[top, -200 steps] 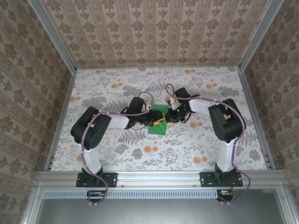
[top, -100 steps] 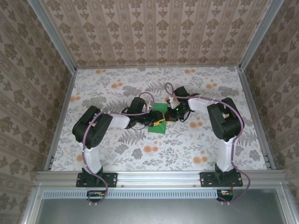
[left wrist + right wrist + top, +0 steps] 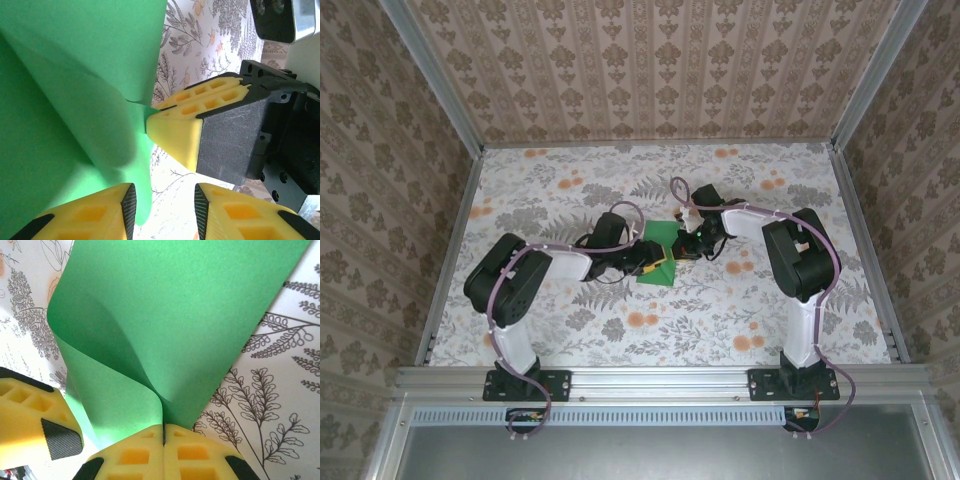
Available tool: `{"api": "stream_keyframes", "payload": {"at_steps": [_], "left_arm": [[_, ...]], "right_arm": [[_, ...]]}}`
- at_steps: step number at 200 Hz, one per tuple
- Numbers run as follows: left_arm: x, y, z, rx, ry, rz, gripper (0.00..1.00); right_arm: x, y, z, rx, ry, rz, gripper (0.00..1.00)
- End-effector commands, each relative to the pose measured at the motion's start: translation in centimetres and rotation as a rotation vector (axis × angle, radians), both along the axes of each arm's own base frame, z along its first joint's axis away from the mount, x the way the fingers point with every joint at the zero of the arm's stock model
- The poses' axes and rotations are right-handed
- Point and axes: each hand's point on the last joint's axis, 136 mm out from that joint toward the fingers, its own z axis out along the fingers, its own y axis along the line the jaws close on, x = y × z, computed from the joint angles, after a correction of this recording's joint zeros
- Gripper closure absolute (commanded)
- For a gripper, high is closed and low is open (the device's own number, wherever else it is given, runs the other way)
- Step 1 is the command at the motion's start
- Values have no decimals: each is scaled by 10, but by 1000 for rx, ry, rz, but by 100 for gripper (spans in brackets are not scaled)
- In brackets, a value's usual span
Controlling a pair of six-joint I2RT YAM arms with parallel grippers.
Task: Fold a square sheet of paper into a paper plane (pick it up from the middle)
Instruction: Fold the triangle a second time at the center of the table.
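The right end effector point(image 3: 163, 432), clenched, pinches the bright green square sheet of paper point(image 3: 175, 315), which curls up from its fingertips. The left end effector point(image 3: 162, 207) hangs just beside it, jaws parted, with the sheet's edge close against one finger. The paper sits mid-way across the floral-patterned bench point(image 3: 770, 310), between the two arms.

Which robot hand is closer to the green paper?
Right. The right gripper is shut on the edge of the paper; the left gripper is open just beside it, gripping nothing.
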Motion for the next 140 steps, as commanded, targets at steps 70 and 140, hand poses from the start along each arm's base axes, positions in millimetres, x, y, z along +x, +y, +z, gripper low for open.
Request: {"api": "stream_keyframes", "payload": {"at_steps": [70, 140], "left_arm": [[-23, 26, -34, 259, 66, 0, 59], [-30, 30, -45, 294, 116, -12, 60]], "right_arm": [[2, -3, -1, -34, -10, 27, 96], [7, 5, 4, -5, -24, 49, 96]]}}
